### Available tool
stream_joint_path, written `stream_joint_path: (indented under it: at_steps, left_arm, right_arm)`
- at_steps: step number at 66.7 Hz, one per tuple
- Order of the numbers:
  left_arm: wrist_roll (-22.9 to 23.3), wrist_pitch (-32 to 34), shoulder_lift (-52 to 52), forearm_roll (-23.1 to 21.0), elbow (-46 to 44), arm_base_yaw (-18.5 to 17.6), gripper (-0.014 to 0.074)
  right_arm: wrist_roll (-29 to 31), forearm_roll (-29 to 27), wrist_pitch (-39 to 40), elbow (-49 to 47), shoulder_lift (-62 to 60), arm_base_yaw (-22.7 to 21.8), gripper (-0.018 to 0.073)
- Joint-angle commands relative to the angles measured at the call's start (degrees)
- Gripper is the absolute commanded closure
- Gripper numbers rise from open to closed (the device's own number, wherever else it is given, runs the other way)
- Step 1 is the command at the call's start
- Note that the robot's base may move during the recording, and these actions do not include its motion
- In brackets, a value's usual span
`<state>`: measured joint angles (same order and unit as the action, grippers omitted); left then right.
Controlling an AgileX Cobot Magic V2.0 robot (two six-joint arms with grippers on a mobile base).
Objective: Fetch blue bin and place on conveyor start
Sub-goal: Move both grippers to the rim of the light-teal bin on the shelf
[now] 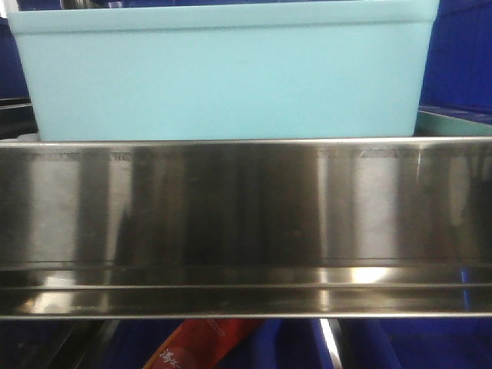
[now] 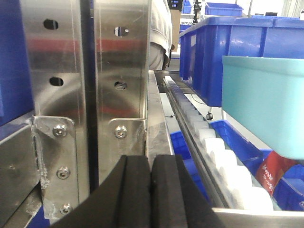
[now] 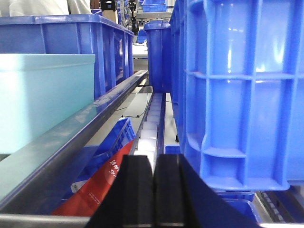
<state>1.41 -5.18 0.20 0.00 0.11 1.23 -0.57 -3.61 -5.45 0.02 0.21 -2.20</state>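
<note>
Left claw point(image 2: 151, 190) is pinched tight, pads pressed together, nothing in it. Right claw point(image 3: 154, 190) is the same deal, closed on air. The cyan bin point(image 2: 266, 104) sits up and off to the right of the left claw, and up on the left of the right claw. So it's between the two, well apart from both. From the front it fills the top of the view, just behind a shiny steel rail point(image 1: 246, 223). Steel bracket point(image 2: 71, 95) stands right ahead of the left claw. White rollers point(image 2: 223, 166) run past below the bin, with a red pack point(image 3: 104, 185) lower down. Dark blue bins point(image 3: 242, 95) crowd the right claw's right side.
</note>
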Motion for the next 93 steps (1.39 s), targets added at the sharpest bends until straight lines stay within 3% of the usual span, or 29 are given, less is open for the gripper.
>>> stream_joint_path:
  at_steps: [1,49,59,68,72,77,84,88,93]
  left_arm:
    - [-0.26,0.48,-0.20,0.00,-0.11,-0.21,0.0707]
    - [-0.26,1.99,-0.20,0.00,-0.11,-0.21,0.0707]
    - [-0.26,6.94,-0.20,0.33,-0.11,-0.21,0.0707]
    - [-0.26,12.63,-0.20,0.00,-0.11,-0.21,0.0707]
    - [-0.26,13.59,-0.20,0.00,-0.11,-0.21,0.0707]
    - [-0.26,11.71,-0.20,0.00,-2.80,-0.21,0.0707]
    - [-0.26,2.53,-0.20,0.79,-10.39,-0.21,0.0647]
    - [-0.26,-4.14,0.51,1.26,-15.42,-0.21,0.0555]
    - [-0.26,-10.71,3.59,1.33,-20.93,-0.21,0.0404]
  right_arm:
    - [0.25,0.07,1.28,-0.02,-0.21,0.18,0.0720]
    - [0.25,0.07,1.41,-0.02,-0.21,0.17,0.0720]
    - [0.25,0.07,3.60,-0.02,-0.21,0.17,0.0720]
    - [0.14,-0.83,12.12,-0.02,-0.21,0.17,0.0720]
    - [-0.03,-2.14,12.12,-2.18,-0.21,0.17,0.0720]
    - [-0.03,-2.58,7.26,-7.65,-0.21,0.17,0.0720]
    - [-0.03,-2.58,-2.80,-17.23,-0.21,0.17,0.0675]
    - [-0.03,-2.58,-6.50,-22.17,1.05,0.17,0.0592]
    - [-0.03,-2.58,-8.94,-27.46,4.43,0.17,0.0415]
